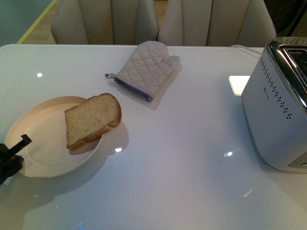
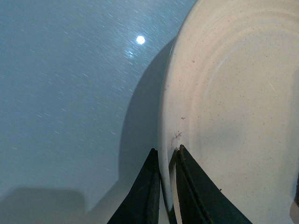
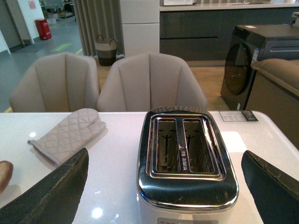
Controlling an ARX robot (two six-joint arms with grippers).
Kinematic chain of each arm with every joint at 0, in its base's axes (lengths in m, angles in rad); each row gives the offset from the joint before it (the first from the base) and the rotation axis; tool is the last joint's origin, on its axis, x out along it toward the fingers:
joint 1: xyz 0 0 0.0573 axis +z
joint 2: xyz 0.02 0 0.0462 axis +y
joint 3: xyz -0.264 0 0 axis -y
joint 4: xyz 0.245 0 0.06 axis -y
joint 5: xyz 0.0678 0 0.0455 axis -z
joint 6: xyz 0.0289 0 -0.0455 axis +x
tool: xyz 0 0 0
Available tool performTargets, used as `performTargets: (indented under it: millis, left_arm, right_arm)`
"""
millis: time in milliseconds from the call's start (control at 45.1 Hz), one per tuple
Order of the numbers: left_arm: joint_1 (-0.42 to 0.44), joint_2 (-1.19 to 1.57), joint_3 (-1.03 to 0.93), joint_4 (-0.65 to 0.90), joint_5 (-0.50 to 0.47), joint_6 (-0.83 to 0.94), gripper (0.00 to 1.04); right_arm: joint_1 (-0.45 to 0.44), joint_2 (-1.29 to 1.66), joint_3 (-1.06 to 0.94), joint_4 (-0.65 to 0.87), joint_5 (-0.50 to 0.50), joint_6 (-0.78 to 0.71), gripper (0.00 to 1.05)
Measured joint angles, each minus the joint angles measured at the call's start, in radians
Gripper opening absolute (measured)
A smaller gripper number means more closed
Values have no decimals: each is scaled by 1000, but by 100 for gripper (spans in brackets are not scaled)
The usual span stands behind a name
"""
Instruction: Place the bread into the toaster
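Firmly pinched on the rim of a round cream plate (image 1: 29, 120), the robot's left gripper (image 1: 12, 153) works at the near-left corner of the white table (image 1: 192, 167); the left wrist view shows its two dark fingers (image 2: 196, 186) drawn together with the plate's edge between them, a hold that looks meant to move the dish. The bread (image 1: 92, 120), one tan slice with a darker crust, lies across the plate's rim on the side facing the table's middle, part of it hanging over the tabletop, which leaves a crust edge free for a grasp. Well apart from it, at the right edge, stands the toaster (image 1: 278, 110), its chrome top turned up and both slots seen empty from the right wrist camera. The right gripper (image 3: 164, 156) is out of the front view; its own camera shows the fingers spread wide apart and holding nothing, looking down on the toaster from the near side. A quilted oven mitt (image 1: 144, 69) lies flat toward the far edge, clear of the path between plate and toaster. By this evidence the task has barely begun: the slice has yet to be picked up, and the likely difficulty is carrying it across the table and lining it up with a narrow slot.
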Motion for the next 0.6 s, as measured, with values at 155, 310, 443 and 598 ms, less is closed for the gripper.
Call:
performTargets:
  millis: [155,310,443,598]
  left_arm:
    - [-100,3,-24,29,14,-19,6]
    - [-184,6,-34,39,11,-31,6]
    - [-224,2,-37,42,11,-47,6]
    - [-250,-7,-49,35,16,-47,21]
  right_arm:
    - [0,0,0,0,0,0,96]
    - [0,0,0,0,0,0,96]
    - [0,0,0,0,0,0,96]
    - [0,0,0,0,0,0,96]
